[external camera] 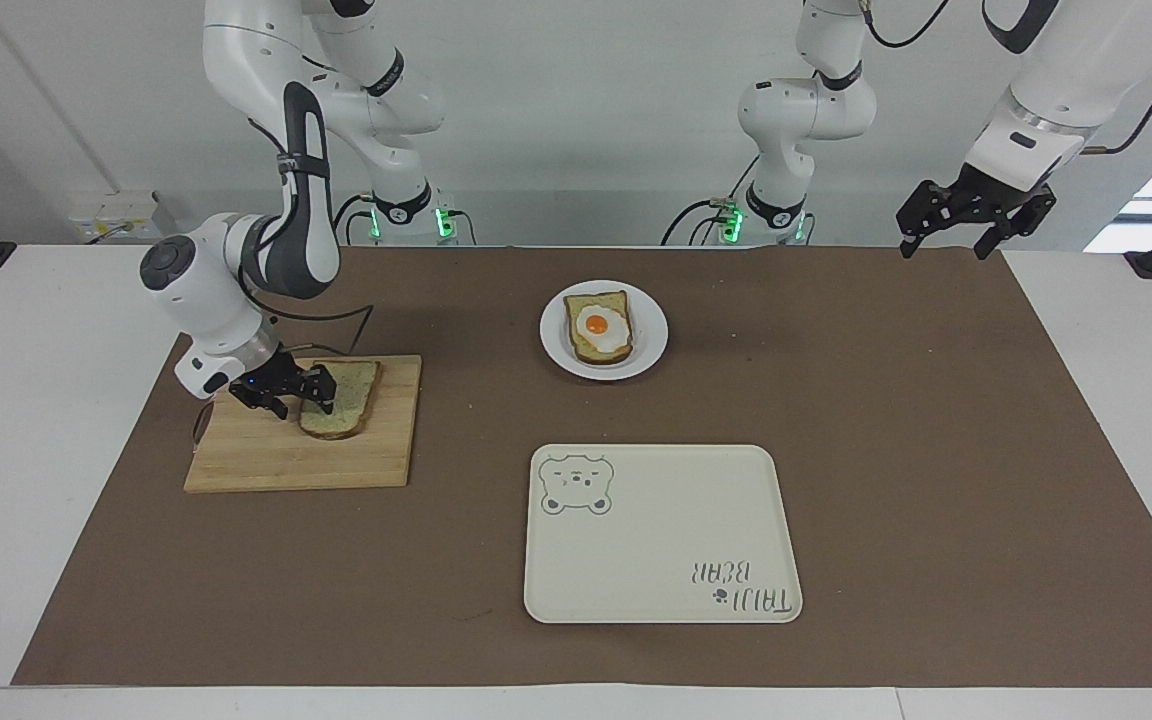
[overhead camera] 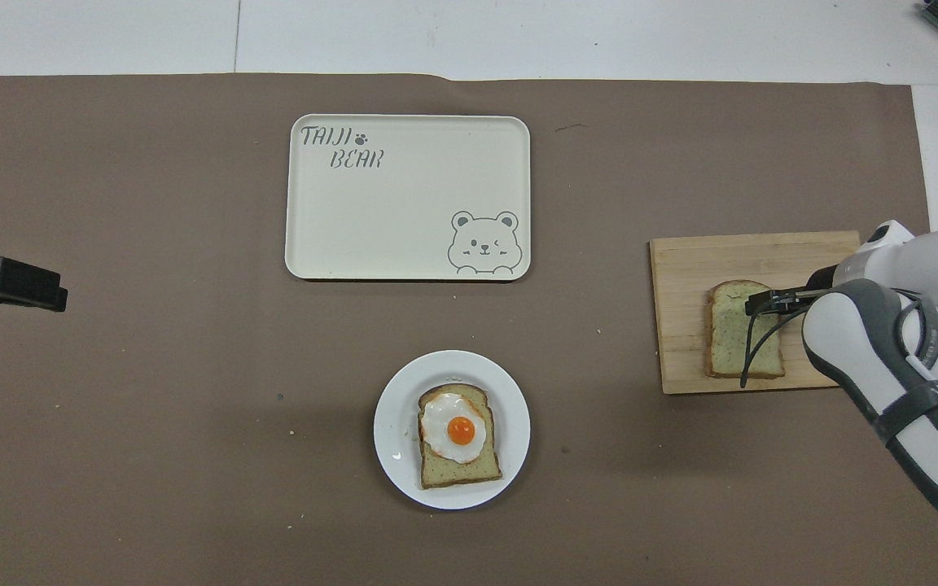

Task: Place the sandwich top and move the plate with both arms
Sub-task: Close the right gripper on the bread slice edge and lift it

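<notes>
The sandwich top, a speckled bread slice, lies flat on a wooden cutting board at the right arm's end of the table. My right gripper is low at the slice's edge, open, with one finger over the bread and the other beside it. The small white plate stands mid-table near the robots and carries a bread slice with a fried egg. My left gripper waits open, raised over the left arm's end of the mat.
A cream rectangular tray with a bear drawing lies farther from the robots than the plate. A brown mat covers the table between them.
</notes>
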Robot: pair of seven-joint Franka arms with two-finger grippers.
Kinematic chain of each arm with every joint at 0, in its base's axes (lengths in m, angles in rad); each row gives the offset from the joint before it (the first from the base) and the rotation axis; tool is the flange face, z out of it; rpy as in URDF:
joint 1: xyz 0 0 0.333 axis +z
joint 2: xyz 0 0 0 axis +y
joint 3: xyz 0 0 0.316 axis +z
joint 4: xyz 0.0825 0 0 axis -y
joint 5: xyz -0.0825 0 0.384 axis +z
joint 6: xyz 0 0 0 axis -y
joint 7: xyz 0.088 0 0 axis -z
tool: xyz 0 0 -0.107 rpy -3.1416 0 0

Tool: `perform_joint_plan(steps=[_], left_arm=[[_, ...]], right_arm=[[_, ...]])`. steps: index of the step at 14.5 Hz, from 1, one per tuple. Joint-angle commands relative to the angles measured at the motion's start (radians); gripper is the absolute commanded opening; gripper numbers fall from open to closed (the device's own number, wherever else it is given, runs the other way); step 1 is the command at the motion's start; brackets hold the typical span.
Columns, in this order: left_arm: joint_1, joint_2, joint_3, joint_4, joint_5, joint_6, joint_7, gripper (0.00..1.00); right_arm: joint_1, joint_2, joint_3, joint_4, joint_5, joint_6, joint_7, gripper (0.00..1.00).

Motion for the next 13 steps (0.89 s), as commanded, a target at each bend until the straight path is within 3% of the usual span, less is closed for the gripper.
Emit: perform_joint_plan(steps=[1, 2, 3, 4, 13], left_arm=[[0.001, -0.007, 0.001, 0.003, 0.010, -0.015, 0.004, 1.00], [0.001, -0.007, 0.001, 0.003, 0.010, -0.015, 0.004, 1.00], [0.001, -0.007, 0.001, 0.002, 0.010, -0.015, 0.004, 1.00], [0.001, -0.007, 0.001, 0.002, 0.010, -0.015, 0.004, 1.00], [0.001, -0.007, 0.001, 0.002, 0.010, -0.015, 0.004, 1.00]], right_arm=[[-0.013, 0.000, 0.008, -0.021, 0.054, 0.020, -0.044, 0.67], [-0.013, 0.000, 0.008, -0.021, 0.054, 0.020, -0.045, 0.47], [-0.012, 0.000, 0.008, -0.021, 0.056, 0.020, -0.044, 0.11], [-0.009, 0.000, 0.008, -0.021, 0.056, 0.019, -0.039, 0.00], [-0.002, 0.001, 0.008, -0.019, 0.056, 0.016, -0.024, 0.00]])
